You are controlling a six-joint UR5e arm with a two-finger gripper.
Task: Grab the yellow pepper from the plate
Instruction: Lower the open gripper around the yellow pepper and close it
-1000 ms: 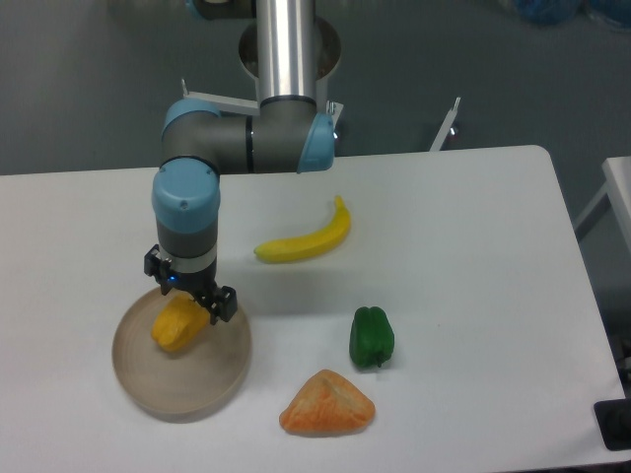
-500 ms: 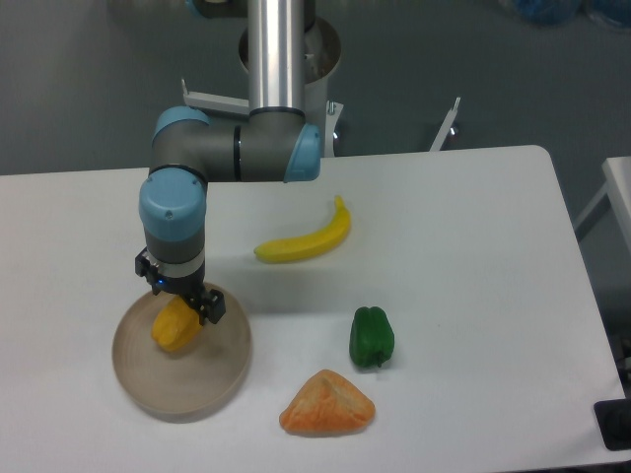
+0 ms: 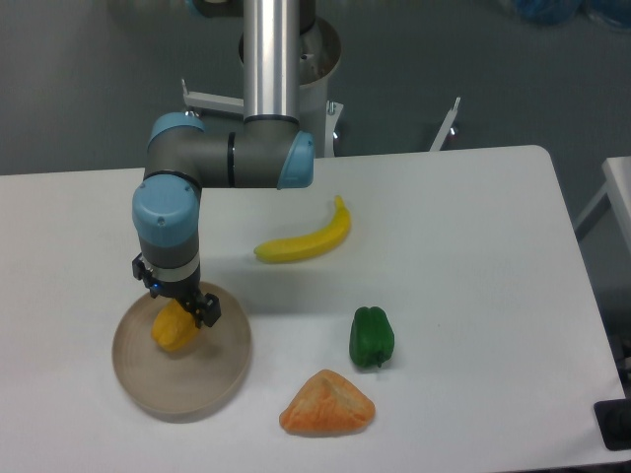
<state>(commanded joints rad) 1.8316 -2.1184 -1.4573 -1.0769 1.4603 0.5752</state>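
The yellow pepper lies on the round beige plate at the table's front left. My gripper hangs straight down over the pepper, its dark fingers just above or touching the pepper's top. The jaws are open, not closed on the pepper. The pepper's upper part is partly covered by the gripper.
A yellow banana lies at mid-table. A green pepper stands right of the plate, and an orange pastry-like lump sits near the front edge. The arm's base column rises at the back.
The gripper has shifted left over about a second, from the pepper's right side to directly above it. The pepper and plate have stayed put.
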